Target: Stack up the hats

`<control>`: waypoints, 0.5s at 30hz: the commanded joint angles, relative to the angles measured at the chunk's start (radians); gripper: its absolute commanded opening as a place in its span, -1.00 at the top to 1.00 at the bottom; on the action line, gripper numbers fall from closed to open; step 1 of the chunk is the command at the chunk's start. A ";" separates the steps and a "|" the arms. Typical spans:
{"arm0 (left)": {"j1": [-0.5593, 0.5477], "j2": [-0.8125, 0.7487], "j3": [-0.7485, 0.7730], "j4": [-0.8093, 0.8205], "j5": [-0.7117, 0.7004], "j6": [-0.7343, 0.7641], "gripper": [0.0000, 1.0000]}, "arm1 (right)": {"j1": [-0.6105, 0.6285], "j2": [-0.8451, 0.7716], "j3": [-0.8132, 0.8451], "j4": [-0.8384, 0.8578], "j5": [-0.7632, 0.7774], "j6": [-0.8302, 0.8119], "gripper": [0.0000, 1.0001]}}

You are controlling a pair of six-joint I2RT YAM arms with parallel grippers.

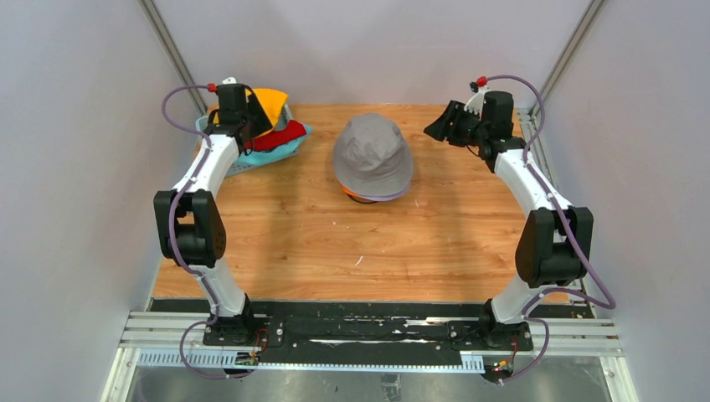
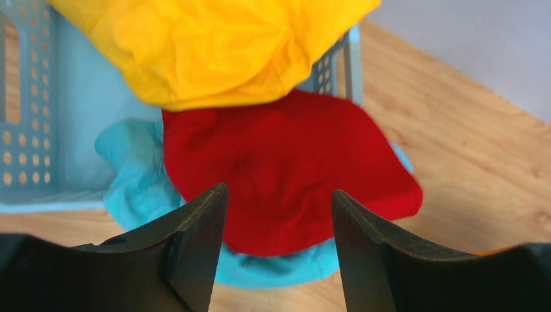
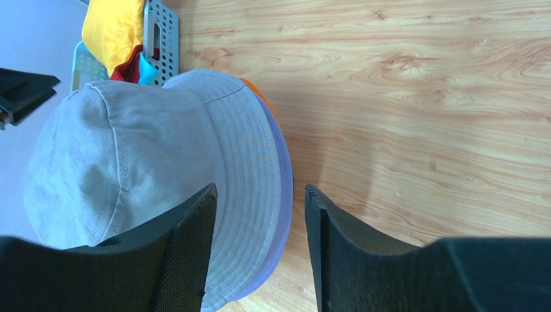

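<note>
A grey hat (image 1: 373, 155) tops a stack at the table's middle back, with a lavender brim (image 1: 393, 196) and an orange brim (image 1: 358, 196) showing under it. The stack also shows in the right wrist view (image 3: 130, 162). A yellow hat (image 2: 214, 45), a red hat (image 2: 286, 162) and a teal hat (image 2: 140, 182) lie in and over the basket. My left gripper (image 2: 279, 195) is open and empty, above the red hat. My right gripper (image 3: 260, 192) is open and empty, raised to the right of the stack (image 1: 439, 127).
The light blue perforated basket (image 2: 39, 97) stands at the back left corner (image 1: 243, 163). Grey walls close in on both sides and the back. Bare wooden tabletop (image 1: 335, 251) lies between the stack and the arm bases.
</note>
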State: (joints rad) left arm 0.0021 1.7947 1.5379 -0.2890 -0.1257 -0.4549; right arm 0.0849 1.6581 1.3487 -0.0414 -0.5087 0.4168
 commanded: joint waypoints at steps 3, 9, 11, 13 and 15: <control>-0.010 -0.081 -0.121 -0.024 -0.026 0.035 -0.28 | 0.013 0.015 0.017 0.028 -0.037 -0.017 -0.04; -0.010 -0.066 -0.163 -0.014 -0.001 0.045 -0.27 | 0.014 0.014 0.004 0.038 -0.046 -0.009 -0.04; -0.010 -0.050 -0.163 -0.003 0.001 0.047 -0.26 | 0.015 0.009 0.000 0.039 -0.045 -0.009 -0.04; -0.010 -0.030 -0.149 -0.004 0.004 0.048 -0.13 | 0.014 0.004 -0.001 0.040 -0.044 -0.009 -0.04; -0.010 -0.012 -0.132 -0.001 0.009 0.044 0.13 | 0.015 0.000 -0.003 0.040 -0.041 -0.008 -0.03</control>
State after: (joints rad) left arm -0.0086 1.7580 1.3762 -0.3161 -0.1230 -0.4213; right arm 0.0849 1.6619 1.3487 -0.0235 -0.5354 0.4171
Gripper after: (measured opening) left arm 0.538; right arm 0.519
